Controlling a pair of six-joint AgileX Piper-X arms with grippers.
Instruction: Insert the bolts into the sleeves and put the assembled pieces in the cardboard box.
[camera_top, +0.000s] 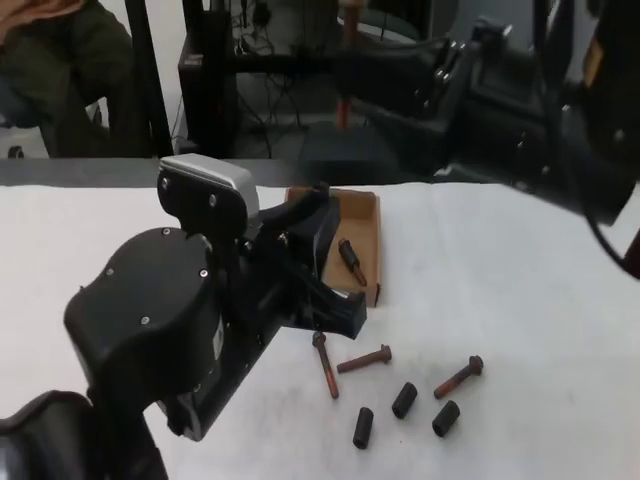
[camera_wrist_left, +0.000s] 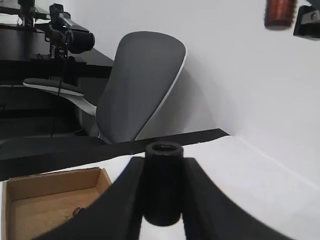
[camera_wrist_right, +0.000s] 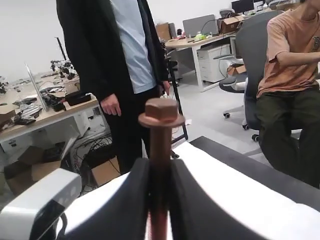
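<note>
Black fingers (camera_wrist_left: 120, 200) of the left pincer (camera_wrist_left: 163, 170) are clamped on a black sleeve (camera_wrist_left: 163, 197), whose open end sticks out past the fingertips. The right pincer (camera_wrist_right: 160, 172) grips a copper-coloured bolt (camera_wrist_right: 161, 120) by its shank, with the hexagon head and flange standing clear of the fingertips. In the left wrist view the bolt's threaded tip shows well apart from the sleeve, not inside it.

Just beside the left pincer sits the cardboard box (camera_top: 368, 215), open at the top, on the white cloth (camera_top: 520, 300) that covers the bench. One assembled piece (camera_top: 350, 261), a bolt in a sleeve, lies in the box. In the high view the left arm hangs over the near left part of the cloth with its pincer at the box's left side. The right arm is held high over the far right of the bench.

Nearer than the box, three loose bolts (camera_top: 364, 358) lie flat on the cloth. Two are close together just below the box's near corner, and the third is off to the right. Three loose sleeves (camera_top: 404, 400) lie nearer still, each apart from the others and from the bolts.
</note>
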